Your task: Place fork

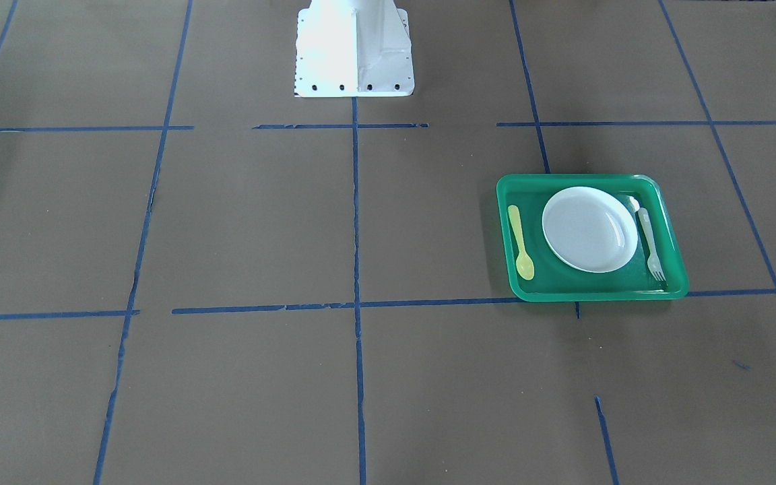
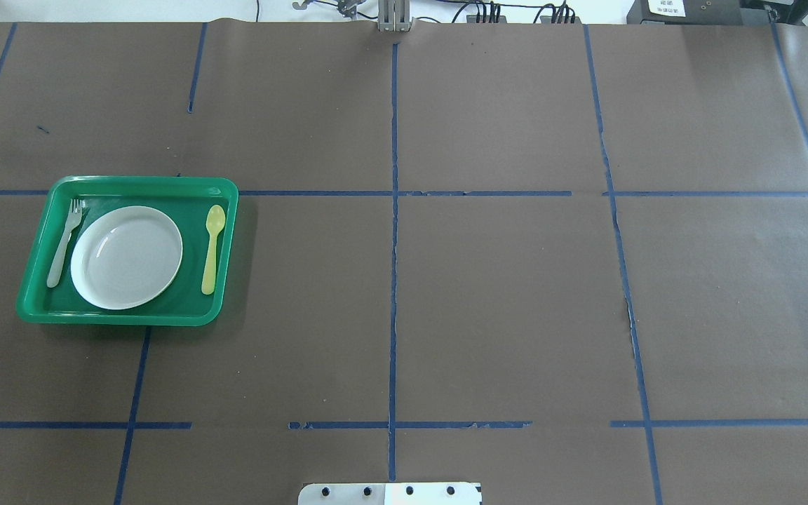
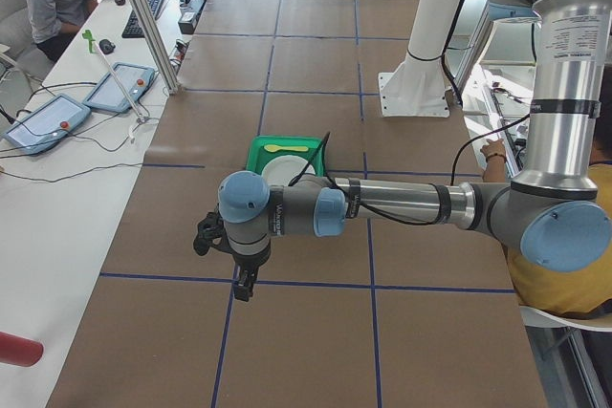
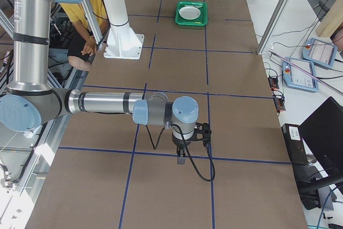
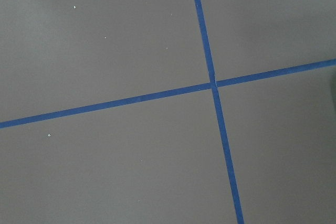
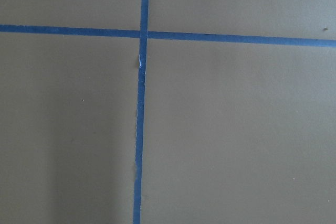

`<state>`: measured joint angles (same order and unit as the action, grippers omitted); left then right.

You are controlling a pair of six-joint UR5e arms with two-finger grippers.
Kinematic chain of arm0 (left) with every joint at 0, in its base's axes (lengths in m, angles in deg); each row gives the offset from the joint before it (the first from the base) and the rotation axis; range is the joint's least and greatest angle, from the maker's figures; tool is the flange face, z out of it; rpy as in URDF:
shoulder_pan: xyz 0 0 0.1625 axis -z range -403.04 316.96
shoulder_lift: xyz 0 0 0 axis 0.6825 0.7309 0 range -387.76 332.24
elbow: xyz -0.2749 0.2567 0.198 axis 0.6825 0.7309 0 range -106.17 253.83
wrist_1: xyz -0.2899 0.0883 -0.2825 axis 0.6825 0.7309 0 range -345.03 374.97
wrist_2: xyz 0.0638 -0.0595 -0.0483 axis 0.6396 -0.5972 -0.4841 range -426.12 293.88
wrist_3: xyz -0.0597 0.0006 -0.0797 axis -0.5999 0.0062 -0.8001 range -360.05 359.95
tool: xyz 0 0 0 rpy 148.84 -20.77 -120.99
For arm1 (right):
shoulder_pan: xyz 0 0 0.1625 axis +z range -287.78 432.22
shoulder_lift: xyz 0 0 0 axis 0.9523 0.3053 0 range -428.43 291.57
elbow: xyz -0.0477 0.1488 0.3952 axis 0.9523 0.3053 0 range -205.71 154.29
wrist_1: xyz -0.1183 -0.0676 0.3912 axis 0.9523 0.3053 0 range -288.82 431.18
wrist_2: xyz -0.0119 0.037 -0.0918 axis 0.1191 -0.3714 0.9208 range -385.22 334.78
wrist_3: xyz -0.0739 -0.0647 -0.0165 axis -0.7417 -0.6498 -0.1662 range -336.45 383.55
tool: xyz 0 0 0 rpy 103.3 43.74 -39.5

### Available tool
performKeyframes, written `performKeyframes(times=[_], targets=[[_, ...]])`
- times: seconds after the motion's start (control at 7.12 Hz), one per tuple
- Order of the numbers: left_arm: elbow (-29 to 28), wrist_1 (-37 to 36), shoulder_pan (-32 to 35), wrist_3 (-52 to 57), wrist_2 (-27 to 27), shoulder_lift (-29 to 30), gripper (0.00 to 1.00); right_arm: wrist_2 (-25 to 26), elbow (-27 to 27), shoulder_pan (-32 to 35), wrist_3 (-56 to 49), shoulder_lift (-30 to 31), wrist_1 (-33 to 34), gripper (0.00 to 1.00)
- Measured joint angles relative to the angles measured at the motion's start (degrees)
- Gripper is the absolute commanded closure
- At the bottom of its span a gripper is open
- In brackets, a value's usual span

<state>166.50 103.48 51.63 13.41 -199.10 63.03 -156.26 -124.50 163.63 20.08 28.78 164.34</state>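
Note:
The pale white fork [image 1: 651, 242] lies flat in a green tray [image 1: 590, 295], beside a white plate [image 1: 590, 229]. A yellow spoon [image 1: 520, 241] lies on the plate's other side. In the overhead view the fork [image 2: 64, 244] is at the left of the tray [image 2: 116, 317], the spoon [image 2: 212, 249] at the right. My left gripper [image 3: 245, 284] hangs over bare table, well clear of the tray [image 3: 256, 154]. My right gripper [image 4: 181, 159] hangs far from the tray [image 4: 191, 23]. I cannot tell whether either is open or shut. Both wrist views show only brown table and blue tape.
The white robot base [image 1: 354, 47] stands at the table's middle edge. Blue tape lines cross the brown table. Operators sit beside the table in the side views, with tablets [image 3: 120, 88] on a side bench. A red object [image 3: 19, 349] lies at the bench's near end.

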Motion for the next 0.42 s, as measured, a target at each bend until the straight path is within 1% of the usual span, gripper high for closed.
performKeyframes(times=[0.42], targets=[[0.11,-0.28,0.05,0.09,0.01,0.0,0.0,0.0,0.0,0.0,0.04,0.0,0.0,0.0]])
